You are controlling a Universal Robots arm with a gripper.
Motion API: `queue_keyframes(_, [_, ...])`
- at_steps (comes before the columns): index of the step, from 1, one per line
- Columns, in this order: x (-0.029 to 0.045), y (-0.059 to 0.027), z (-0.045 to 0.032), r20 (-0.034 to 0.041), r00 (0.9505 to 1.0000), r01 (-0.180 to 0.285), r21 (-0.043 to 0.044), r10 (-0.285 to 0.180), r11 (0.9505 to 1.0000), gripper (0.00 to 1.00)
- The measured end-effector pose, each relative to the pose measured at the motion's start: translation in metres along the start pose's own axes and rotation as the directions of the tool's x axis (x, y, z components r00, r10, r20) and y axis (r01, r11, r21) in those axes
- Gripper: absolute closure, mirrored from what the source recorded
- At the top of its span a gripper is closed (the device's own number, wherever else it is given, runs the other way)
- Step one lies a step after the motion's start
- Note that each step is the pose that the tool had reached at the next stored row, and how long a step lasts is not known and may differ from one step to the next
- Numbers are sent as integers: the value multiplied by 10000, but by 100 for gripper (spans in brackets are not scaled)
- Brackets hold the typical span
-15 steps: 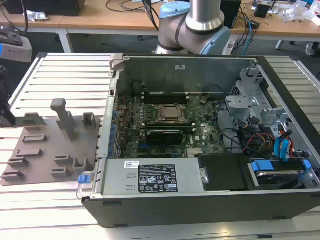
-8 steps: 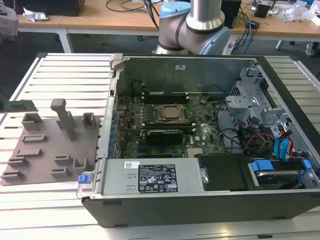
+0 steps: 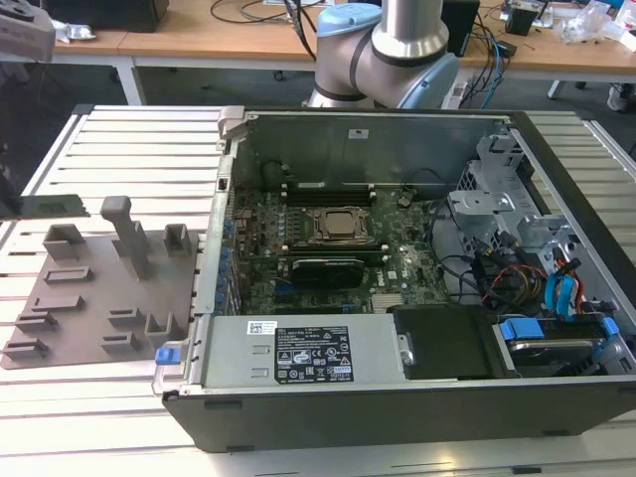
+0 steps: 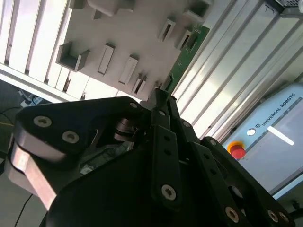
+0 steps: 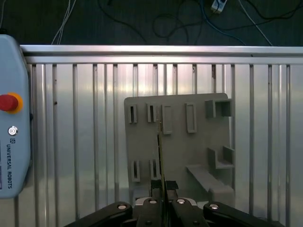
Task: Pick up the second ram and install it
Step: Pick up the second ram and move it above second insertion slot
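Here, end effector (image 5: pixel 162 183) pinching ram (image 4: pixel 188 56) edge-on over holder (image 5: pixel 180 156); pick-up step, ram judged not yet installed.

Exterior camera overlooks the computer case (image 3: pixel 397 149) and grey holder plate (image 3: pixel 89 308); my two wrist cameras look past my gripper (image 5: pixel 162 182) down onto that plate.

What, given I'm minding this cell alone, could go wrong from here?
1. The end effector appears to pinch the memory stick near its middle; it could tilt or slip.
2. The computer case has tall walls and loose cables beside the motherboard; the stick might snag there.
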State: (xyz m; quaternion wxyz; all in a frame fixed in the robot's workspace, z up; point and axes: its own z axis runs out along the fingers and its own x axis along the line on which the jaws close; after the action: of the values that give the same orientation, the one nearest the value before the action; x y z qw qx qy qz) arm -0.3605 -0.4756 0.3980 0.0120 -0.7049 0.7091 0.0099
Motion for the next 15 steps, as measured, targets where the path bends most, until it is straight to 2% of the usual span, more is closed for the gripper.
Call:
queue_keyframes(2, [-1, -157, 0, -1, 10000, 0, -1, 0, 10000, 86])
queue_keyframes(8, [-2, -386, 1, -1, 10000, 1, 0, -1, 10000, 86])
queue_keyframes(9, [-3, -470, 1, -2, 10000, 0, -1, 0, 10000, 86])
queue_keyframes(15, [-5, -822, 2, -1, 10000, 1, 0, -1, 10000, 86])
